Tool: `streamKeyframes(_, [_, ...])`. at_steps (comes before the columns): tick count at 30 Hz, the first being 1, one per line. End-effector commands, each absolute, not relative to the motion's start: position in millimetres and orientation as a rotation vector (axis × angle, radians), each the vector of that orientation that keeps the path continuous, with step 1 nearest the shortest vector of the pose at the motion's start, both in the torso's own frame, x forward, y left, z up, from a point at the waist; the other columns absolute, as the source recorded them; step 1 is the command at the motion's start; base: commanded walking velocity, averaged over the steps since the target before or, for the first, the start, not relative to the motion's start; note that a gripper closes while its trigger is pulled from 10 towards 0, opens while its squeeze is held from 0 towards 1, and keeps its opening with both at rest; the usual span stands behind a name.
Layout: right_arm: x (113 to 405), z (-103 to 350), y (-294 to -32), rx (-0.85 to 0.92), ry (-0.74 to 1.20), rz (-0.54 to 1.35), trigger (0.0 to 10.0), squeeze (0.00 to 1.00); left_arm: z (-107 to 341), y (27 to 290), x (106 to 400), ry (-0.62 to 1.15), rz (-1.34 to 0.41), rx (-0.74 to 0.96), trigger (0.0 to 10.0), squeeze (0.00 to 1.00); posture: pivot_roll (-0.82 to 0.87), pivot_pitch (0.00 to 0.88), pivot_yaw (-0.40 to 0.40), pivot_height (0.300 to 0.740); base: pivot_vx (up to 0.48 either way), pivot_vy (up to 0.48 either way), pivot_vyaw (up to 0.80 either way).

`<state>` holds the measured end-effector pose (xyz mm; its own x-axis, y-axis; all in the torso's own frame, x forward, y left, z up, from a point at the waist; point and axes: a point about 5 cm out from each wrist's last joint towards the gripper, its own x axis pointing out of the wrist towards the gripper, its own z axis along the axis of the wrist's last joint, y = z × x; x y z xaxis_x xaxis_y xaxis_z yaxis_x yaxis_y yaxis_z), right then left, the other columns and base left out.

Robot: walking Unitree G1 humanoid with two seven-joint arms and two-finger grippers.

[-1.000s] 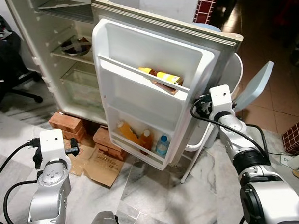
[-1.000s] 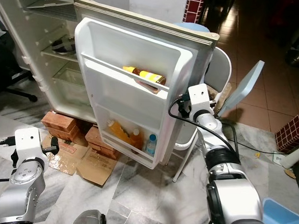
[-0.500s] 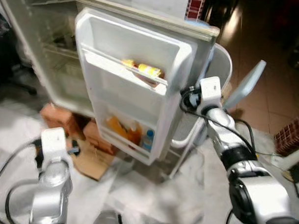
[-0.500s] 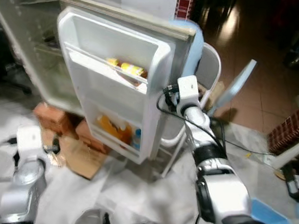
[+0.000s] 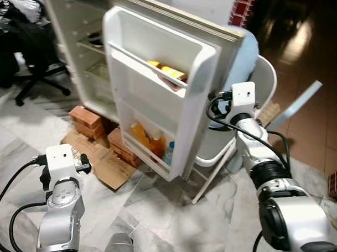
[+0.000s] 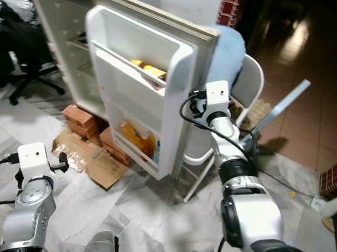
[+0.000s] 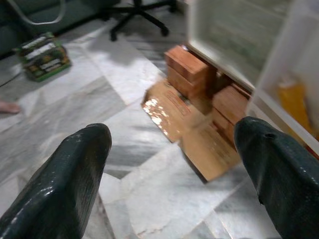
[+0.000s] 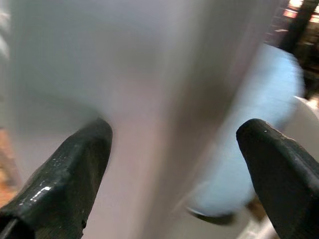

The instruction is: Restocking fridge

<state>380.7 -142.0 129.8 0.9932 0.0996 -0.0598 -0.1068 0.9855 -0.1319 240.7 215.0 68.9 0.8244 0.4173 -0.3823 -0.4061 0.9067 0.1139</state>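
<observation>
The fridge door (image 5: 159,87) stands open at frame centre, bottles (image 5: 151,147) on its lower shelf. The right gripper (image 8: 174,149), fingers spread, is beside the door's edge. The left gripper (image 7: 169,164), spread, hangs over the floor (image 7: 124,149).

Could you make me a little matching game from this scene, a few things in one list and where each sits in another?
Things:
1. yellow packets
2. bricks
3. orange bottles
4. right end effector

Places:
A. bottom shelf of the fridge door
B. on the floor under the fridge
C. at the outer edge of the fridge door
D. upper shelf of the fridge door

Pairs: 1-D, 2-B, 3-A, 4-C
</observation>
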Motion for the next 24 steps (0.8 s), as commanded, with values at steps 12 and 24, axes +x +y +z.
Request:
streamKeyframes(12, [387.9, 160.3, -72.5, 0.046, 0.018, 0.21, 10.0, 0.0, 61.8, 218.0, 239.2, 0.445, 0.459, -0.024, 10.0, 0.0, 0.1, 0.0, -0.044, 0.74, 0.0, 0.0, 0.08])
streamKeyframes(24, [316.9, 151.9, -53.0, 0.098, 0.022, 1.027, 10.0, 0.0, 60.8, 217.7, 240.3, 0.447, 0.473, -0.051, 10.0, 0.0, 0.08, 0.0, -0.047, 0.74, 0.0, 0.0, 0.0])
